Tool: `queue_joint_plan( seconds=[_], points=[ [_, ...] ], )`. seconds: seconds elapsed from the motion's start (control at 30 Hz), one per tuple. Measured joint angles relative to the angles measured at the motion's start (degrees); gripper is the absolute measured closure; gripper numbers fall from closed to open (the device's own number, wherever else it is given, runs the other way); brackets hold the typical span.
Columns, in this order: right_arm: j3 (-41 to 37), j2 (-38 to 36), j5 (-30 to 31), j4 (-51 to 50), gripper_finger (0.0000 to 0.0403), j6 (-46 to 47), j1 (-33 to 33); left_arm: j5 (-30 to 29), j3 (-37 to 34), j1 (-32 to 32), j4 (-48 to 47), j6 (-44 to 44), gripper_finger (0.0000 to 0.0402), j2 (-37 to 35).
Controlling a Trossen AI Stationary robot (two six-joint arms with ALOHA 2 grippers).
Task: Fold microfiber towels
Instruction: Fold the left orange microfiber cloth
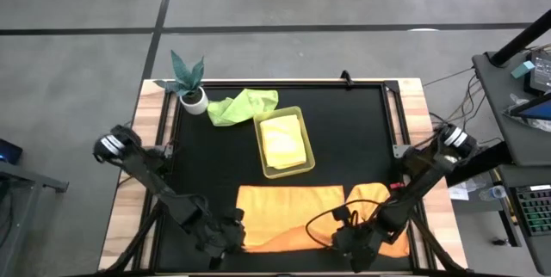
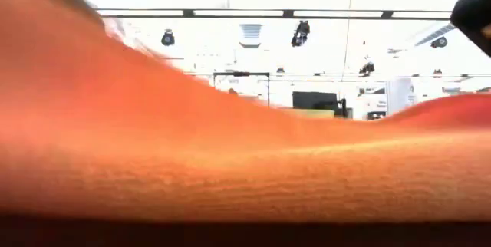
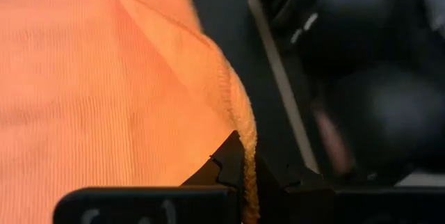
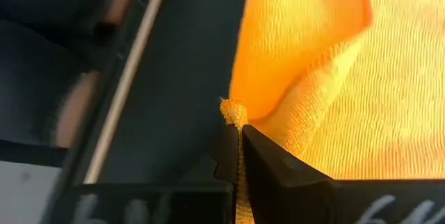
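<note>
An orange towel (image 1: 288, 215) lies spread on the black mat near the table's near edge and fills the low view (image 2: 230, 155). My left gripper (image 1: 231, 236) is shut at its near-left corner and my right gripper (image 1: 347, 239) is shut at its near-right corner. The orange towel's right end lies bunched under my right arm. A light green towel (image 1: 244, 107) lies crumpled at the far left. A pale yellow towel (image 1: 284, 139) lies in the yellow-green tray (image 1: 263, 167). My left gripper (image 3: 249, 163) pinches the orange towel's hemmed edge (image 3: 243, 123) between its two fingers, at the near-left corner. The cloth beyond the fingers rests low on the mat, slack. My right gripper (image 4: 240, 139) pinches the towel's near-right corner (image 4: 235, 111) between its two fingers. The corner's tip sticks out past the fingertips, and cloth folds over beside it.
A small potted plant (image 1: 189, 83) stands at the table's far left corner. The tray stands mid-table, just beyond the spread towel. The black mat (image 1: 362, 131) is bare at the far right. A desk with gear (image 1: 525, 79) stands off the table's right side.
</note>
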Motion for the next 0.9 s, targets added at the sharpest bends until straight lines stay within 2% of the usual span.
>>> queue_joint_plan(
  seconds=[0.1,0.4,0.5,0.73,0.9],
  points=[
    [-0.07,0.31,0.93,-1.84,0.0394,0.81,-0.02,-0.03,0.03,1.01,-3.47,-0.24,0.0402,0.85],
    [-0.04,-3.80,12.35,-14.36,0.0394,5.36,-1.18,-7.49,-0.34,7.57,-16.55,-0.20,0.0402,-2.78],
    [-0.22,-3.59,15.42,-17.86,0.0394,6.89,-2.17,-8.13,-1.27,10.61,-19.51,-0.20,0.0402,-2.84],
    [-2.61,-1.72,15.67,-18.15,0.0394,8.09,-5.07,-8.22,-4.01,15.71,-19.41,-0.20,0.0402,-2.84],
    [-3.06,-1.74,15.66,-18.01,0.0394,8.10,-5.58,-7.76,-4.87,16.38,-19.29,-0.20,0.0402,-2.84]
  ],
)
